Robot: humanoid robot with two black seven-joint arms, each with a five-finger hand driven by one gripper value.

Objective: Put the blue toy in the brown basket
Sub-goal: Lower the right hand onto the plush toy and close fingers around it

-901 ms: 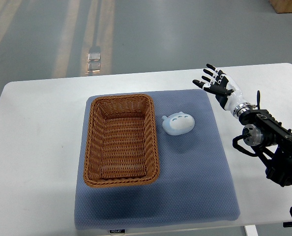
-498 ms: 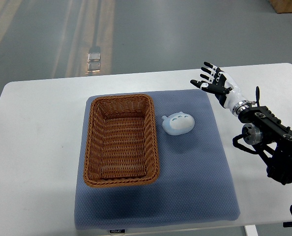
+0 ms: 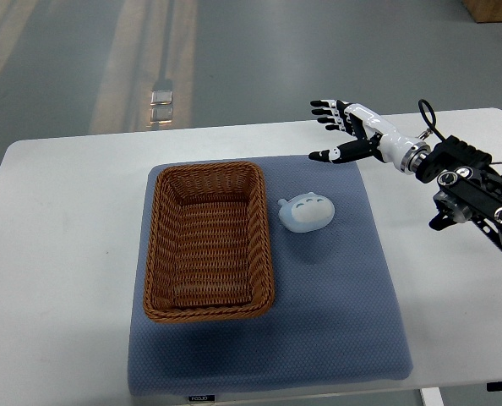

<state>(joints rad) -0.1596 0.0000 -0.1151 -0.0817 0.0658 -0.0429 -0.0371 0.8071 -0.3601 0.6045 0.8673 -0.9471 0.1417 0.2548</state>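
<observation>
The right hand [image 3: 340, 131], black-and-white with jointed fingers, has swung in from the right since a moment ago: it was upright over the bare white counter [image 3: 65, 220] beyond the mat's right edge, fingers pointing away from the robot, and now it lies turned over, fingers pointing left, above the far right corner of the blue-grey padded mat [image 3: 335, 296]. Its fingers are spread and loose, gripping nothing, the thumb stretched out below the rest. The black forearm behind it has risen higher in the picture and reaches in from the right edge.

The pale blue rounded toy [image 3: 306, 212] sits on the mat, nearer the robot than the hand and a little to its left, well apart from it and not touched. It has not moved. Its long axis runs roughly left to right, with a small nub at its left end pointing toward the brown woven wicker basket [image 3: 209, 241], which stands just beside it on the mat, to its left.
</observation>
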